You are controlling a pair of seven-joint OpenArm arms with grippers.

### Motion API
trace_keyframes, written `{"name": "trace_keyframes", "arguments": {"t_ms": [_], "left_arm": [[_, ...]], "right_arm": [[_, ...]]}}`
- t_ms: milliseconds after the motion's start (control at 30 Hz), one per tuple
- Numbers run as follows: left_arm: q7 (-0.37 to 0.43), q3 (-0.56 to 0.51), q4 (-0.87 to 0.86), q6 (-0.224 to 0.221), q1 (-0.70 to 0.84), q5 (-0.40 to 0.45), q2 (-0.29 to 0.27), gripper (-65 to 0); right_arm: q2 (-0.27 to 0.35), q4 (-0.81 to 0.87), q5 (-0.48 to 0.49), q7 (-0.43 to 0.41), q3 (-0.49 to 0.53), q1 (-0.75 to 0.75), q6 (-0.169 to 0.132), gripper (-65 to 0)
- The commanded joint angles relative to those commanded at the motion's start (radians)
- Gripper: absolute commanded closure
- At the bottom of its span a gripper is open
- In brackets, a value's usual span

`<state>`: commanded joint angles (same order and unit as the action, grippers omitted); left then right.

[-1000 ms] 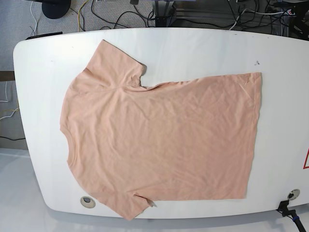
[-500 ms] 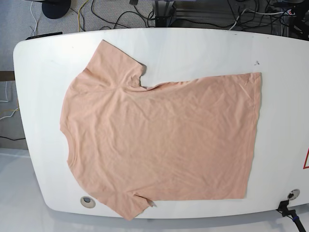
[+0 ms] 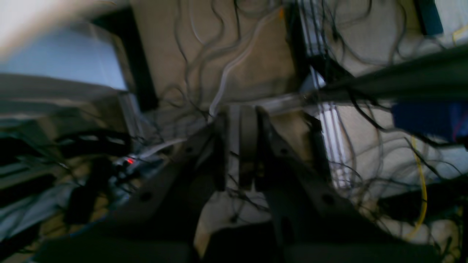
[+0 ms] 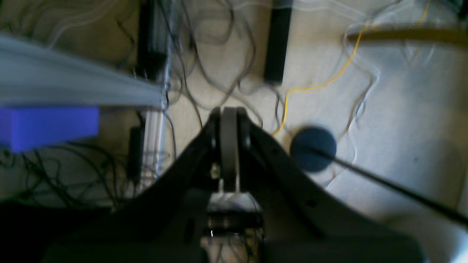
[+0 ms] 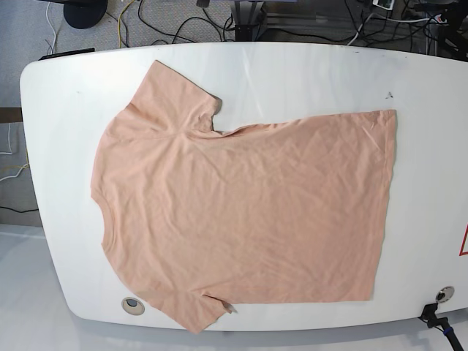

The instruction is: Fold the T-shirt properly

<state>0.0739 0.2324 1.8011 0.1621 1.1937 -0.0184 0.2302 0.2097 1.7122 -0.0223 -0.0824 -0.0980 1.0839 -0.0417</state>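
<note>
The peach-pink T-shirt (image 5: 241,205) lies spread flat on the white table (image 5: 307,73), collar to the left, hem to the right, one sleeve at the far left top and one at the near left bottom. No smiley print shows on the side facing up. Only the tip of one arm shows in the base view, at the top edge right of centre. My left gripper (image 3: 239,146) is shut and empty, off the table, with the cabled floor behind it. My right gripper (image 4: 229,142) is shut and empty, also over the floor. Both wrist views are blurred.
Cables (image 5: 183,22) and a dark stand base (image 5: 84,11) lie on the floor behind the table. Round cable holes sit near the front left (image 5: 132,304) and front right (image 5: 444,294) of the table. A blue box (image 4: 47,126) shows in the right wrist view.
</note>
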Motion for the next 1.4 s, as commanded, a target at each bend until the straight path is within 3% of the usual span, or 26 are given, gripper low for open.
{"name": "trace_keyframes", "arguments": {"t_ms": [267, 300, 400, 467, 700, 833, 967, 1067, 1267, 1400], "left_arm": [[-0.011, 0.001, 0.046, 0.003, -0.029, -0.004, -0.004, -3.0], [0.017, 0.000, 0.061, 0.000, -0.026, -0.004, -0.011, -1.6], [0.013, 0.006, 0.097, 0.002, -0.047, 0.001, -0.017, -0.8], [0.015, 0.008, 0.111, -0.001, -0.067, -0.003, -0.020, -0.6], [0.010, 0.026, 0.129, 0.020, -0.120, -0.001, -0.026, -0.5], [0.012, 0.070, 0.127, 0.147, -0.153, -0.004, -0.030, -0.6], [0.016, 0.101, 0.134, 0.237, -0.191, -0.004, -0.029, -0.7], [0.023, 0.111, 0.134, 0.249, -0.217, -0.001, -0.030, -1.1], [0.027, 0.106, 0.136, 0.233, -0.271, 0.019, -0.026, -1.4], [-0.069, 0.110, 0.192, 0.238, -0.274, 0.006, -0.022, -9.3]], "right_arm": [[0.000, 0.152, 0.037, 0.139, -0.016, -0.048, 0.000, 0.0], [0.002, 0.117, 0.001, 0.046, -0.010, -0.020, 0.001, 0.0], [0.001, 0.162, 0.013, 0.062, -0.060, -0.049, -0.022, 0.0], [0.002, 0.177, 0.032, 0.073, -0.093, -0.072, -0.059, 0.0], [0.003, 0.214, 0.195, 0.165, -0.216, -0.167, -0.252, 0.0], [0.004, 0.234, 0.288, 0.231, -0.310, -0.224, -0.375, 0.0], [0.012, 0.245, 0.328, 0.284, -0.388, -0.290, -0.449, 0.0], [0.026, 0.246, 0.330, 0.338, -0.439, -0.351, -0.457, 0.0], [0.057, 0.236, 0.325, 0.398, -0.521, -0.453, -0.465, 0.0], [0.044, 0.237, 0.325, 0.379, -0.477, -0.431, -0.467, 0.0]]}}
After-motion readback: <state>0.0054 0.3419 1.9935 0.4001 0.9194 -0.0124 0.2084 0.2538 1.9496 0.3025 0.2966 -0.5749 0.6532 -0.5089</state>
